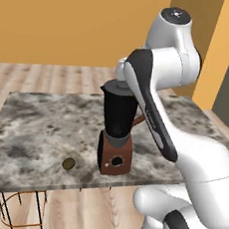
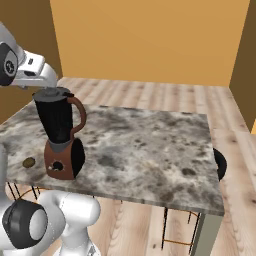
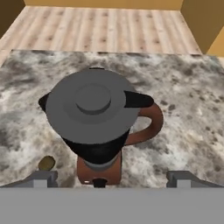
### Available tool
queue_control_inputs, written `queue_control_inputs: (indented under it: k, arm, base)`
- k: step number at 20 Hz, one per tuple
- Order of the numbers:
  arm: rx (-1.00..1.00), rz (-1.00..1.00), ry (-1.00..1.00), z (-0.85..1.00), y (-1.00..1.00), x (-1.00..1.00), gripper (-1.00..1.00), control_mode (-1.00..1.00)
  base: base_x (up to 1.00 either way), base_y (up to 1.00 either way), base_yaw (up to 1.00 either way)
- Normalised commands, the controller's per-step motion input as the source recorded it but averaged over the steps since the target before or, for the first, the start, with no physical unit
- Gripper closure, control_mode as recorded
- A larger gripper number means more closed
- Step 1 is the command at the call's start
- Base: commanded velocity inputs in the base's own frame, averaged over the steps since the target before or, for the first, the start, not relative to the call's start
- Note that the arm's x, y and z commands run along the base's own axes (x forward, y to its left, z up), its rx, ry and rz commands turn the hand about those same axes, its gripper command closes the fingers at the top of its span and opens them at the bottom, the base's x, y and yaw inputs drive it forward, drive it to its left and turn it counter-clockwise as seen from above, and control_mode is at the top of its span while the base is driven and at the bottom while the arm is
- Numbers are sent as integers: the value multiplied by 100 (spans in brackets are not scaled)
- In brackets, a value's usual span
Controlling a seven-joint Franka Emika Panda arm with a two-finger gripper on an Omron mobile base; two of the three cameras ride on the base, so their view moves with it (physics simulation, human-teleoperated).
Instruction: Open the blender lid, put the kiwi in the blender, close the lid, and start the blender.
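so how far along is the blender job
Nothing looks done yet. The blender lid sits on the jar of the blender, and the kiwi lies on the marble counter beside the blender's base. In hand: the gripper hangs open above the lid, holding nothing. Left: take the lid off, drop the kiwi in, close the lid, and turn the dial.

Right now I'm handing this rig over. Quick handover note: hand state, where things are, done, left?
Hand: open, holding nothing, above the blender lid, fingertips spread wide.
Blender: upright on the marble counter near its front edge, lid on the jar.
Kiwi: on the counter beside the blender's base, apart from it.
Done: nothing visible yet.
Left: take the lid off, put the kiwi in, close the lid, start it at the dial.
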Motion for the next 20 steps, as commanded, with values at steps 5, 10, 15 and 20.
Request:
queue_control_inputs:
  k: [5, 10, 15, 20]
  arm:
    - [0, 0, 9, -55, 3, 56, -100, -100]
    - [0, 0, 15, -29, 45, 55, -100, -100]
    - [0, 0, 9, -1, 34, 46, -100, -100]
    - [0, 0, 1, 0, 1, 29, -100, -100]
  base:
    - [0, 0, 0]
    - [0, 0, 0]
    - [0, 0, 0]
    - [0, 0, 0]
